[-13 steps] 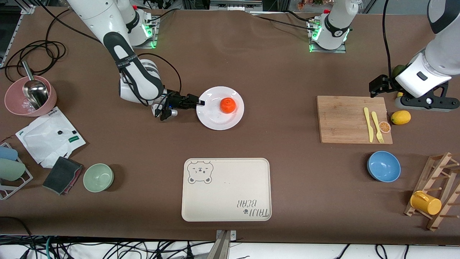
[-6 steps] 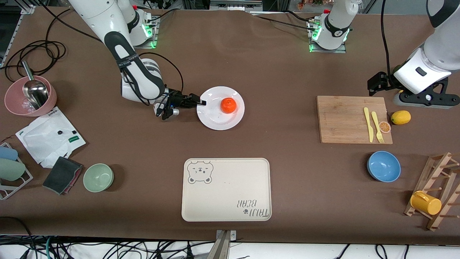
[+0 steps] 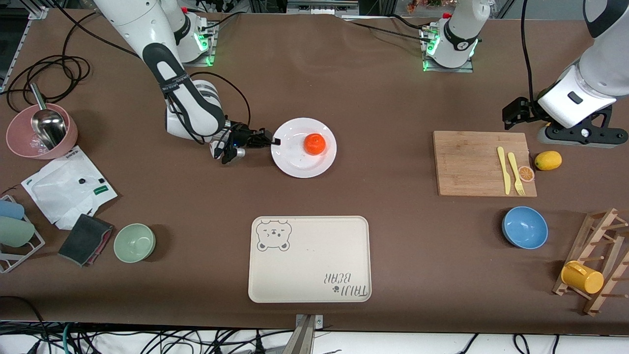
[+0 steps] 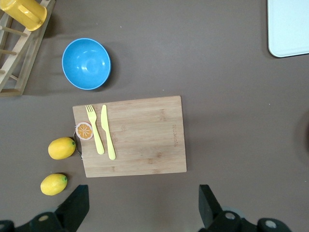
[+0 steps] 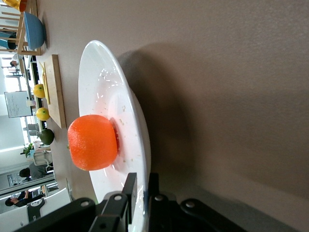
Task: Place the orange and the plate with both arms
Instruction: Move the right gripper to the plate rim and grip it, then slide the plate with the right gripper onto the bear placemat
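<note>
The white plate (image 3: 295, 169) lies on the brown table between the arms' bases and the cream tray, with the orange (image 3: 314, 143) resting on its middle. My right gripper (image 3: 275, 141) comes in low from the right arm's end and is shut on the plate's rim. In the right wrist view one finger lies on the plate (image 5: 96, 72) and the other under its rim, with the orange (image 5: 92, 142) just past the right gripper (image 5: 143, 186). My left gripper (image 3: 577, 133) hangs open and empty above the table beside the cutting board; the left wrist view shows the left gripper (image 4: 142, 208) wide apart.
A bear-print tray (image 3: 309, 258) lies nearer the front camera than the plate. At the left arm's end are a cutting board (image 3: 467, 162) with a yellow knife and fork, a lemon (image 3: 548, 160), a blue bowl (image 3: 525, 227) and a mug rack (image 3: 597, 260). A green bowl (image 3: 134, 242) and a pink bowl (image 3: 42, 132) stand at the right arm's end.
The right gripper's fingers have closed onto the plate's rim, and plate and orange have shifted slightly toward the left arm's end. The left arm stayed almost still beside the cutting board.
</note>
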You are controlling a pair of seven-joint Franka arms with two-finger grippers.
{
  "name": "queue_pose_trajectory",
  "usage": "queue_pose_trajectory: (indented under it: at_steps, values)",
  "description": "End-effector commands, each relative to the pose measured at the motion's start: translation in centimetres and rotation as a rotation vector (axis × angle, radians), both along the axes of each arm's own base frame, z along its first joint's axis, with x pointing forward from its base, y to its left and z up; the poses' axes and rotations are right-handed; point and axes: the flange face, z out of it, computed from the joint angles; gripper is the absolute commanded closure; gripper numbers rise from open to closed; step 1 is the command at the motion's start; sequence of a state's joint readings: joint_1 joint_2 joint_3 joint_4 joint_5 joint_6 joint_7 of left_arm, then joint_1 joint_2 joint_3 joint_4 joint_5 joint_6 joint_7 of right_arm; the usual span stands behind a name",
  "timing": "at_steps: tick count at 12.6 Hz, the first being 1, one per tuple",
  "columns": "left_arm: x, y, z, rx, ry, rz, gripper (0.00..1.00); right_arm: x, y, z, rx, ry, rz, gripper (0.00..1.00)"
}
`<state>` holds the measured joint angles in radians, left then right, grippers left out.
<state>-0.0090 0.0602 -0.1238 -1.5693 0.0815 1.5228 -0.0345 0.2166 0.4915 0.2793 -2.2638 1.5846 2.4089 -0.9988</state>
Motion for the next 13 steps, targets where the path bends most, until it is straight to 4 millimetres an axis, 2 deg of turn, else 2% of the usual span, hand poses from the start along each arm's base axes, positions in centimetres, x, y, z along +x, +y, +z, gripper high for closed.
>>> queue_pose_trajectory:
  at_steps: [1, 3, 9, 13]
  values:
    - [-0.2, 0.0, 0.7, 0.016, -0.001, 0.007, 0.0, 0.0, 0.4, -0.2, 0.003, -0.018, -0.004, 0.92]
    - [-0.2, 0.0, 0.7, 0.015, -0.001, 0.007, 0.0, 0.0, 0.4, -0.2, 0.003, -0.018, -0.004, 1.0]
    - [-0.2, 0.0, 0.7, 0.016, -0.001, 0.007, 0.0, 0.7, 0.8, 0.4, 0.037, 0.026, -0.075, 1.0]
    - [-0.2, 0.0, 0.7, 0.015, -0.001, 0.007, 0.0, 3.5, 1.8, 2.7, 0.077, 0.055, -0.161, 1.0]
